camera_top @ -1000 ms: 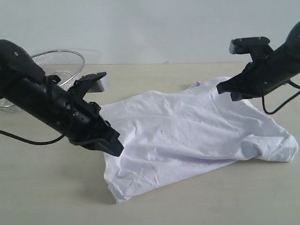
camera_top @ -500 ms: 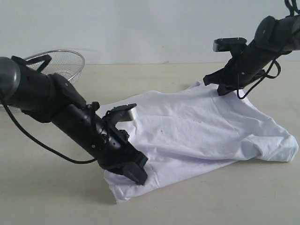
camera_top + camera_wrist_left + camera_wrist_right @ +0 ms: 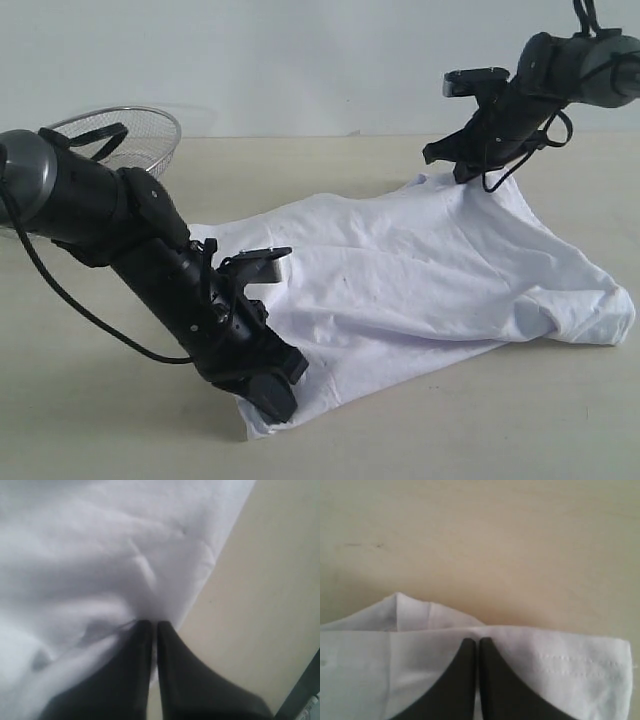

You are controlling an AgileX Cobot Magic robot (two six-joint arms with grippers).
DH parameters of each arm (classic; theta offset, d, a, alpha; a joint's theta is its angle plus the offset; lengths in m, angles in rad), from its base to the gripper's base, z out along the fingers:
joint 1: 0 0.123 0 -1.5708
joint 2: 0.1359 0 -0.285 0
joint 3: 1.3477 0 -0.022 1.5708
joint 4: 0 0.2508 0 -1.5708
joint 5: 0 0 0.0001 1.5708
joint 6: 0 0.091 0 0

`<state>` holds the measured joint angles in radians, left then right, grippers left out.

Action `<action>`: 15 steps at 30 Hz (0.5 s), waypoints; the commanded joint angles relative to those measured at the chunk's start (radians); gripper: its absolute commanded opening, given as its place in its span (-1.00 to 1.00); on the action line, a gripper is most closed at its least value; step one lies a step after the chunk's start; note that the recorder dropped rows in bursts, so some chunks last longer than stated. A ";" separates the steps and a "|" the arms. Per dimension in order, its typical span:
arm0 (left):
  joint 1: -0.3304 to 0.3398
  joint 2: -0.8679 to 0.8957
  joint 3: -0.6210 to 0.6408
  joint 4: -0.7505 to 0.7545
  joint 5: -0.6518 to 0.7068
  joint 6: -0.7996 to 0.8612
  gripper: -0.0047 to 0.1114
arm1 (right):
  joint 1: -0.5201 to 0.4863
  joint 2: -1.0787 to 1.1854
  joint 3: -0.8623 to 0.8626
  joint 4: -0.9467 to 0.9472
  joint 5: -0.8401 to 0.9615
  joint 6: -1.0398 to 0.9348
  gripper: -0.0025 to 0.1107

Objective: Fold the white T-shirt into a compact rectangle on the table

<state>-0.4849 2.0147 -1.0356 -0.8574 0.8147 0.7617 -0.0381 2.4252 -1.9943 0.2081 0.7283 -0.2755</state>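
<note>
The white T-shirt (image 3: 420, 280) lies spread and wrinkled on the table (image 3: 480, 430), with no lettering showing. My left gripper (image 3: 275, 398) is down at the shirt's near left corner. In the left wrist view that gripper (image 3: 155, 624) is shut, with white cloth (image 3: 100, 555) pinched between its black fingers beside the shirt's edge and bare table (image 3: 260, 605). My right gripper (image 3: 462, 173) sits at the shirt's far edge. In the right wrist view it (image 3: 478, 641) is shut on the stitched hem (image 3: 560, 655), with the table (image 3: 480, 540) beyond.
A silver wire-mesh basket (image 3: 130, 135) stands at the back left, behind the left arm. The shirt's right sleeve bunches at the right end (image 3: 590, 315). Bare tabletop runs along the front and behind the shirt.
The left arm swung down and forward from the shirt's left side to its near left corner. The right arm moved left and back along the far edge.
</note>
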 commanded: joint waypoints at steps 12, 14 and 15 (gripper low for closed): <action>0.001 -0.001 -0.009 0.070 -0.008 -0.008 -0.84 | -0.100 -0.341 0.058 -0.080 0.283 0.087 -0.96; 0.009 -0.001 -0.009 0.072 -0.008 -0.008 -0.84 | -0.136 -0.404 0.148 -0.080 0.268 0.085 -0.96; 0.016 -0.001 -0.009 0.072 -0.008 -0.008 -0.84 | -0.159 -0.441 0.205 -0.080 0.250 0.085 -0.96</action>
<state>-0.4828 2.0147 -1.0356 -0.8003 0.8164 0.7600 -0.1458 2.0598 -1.8945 0.1377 0.9827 -0.1970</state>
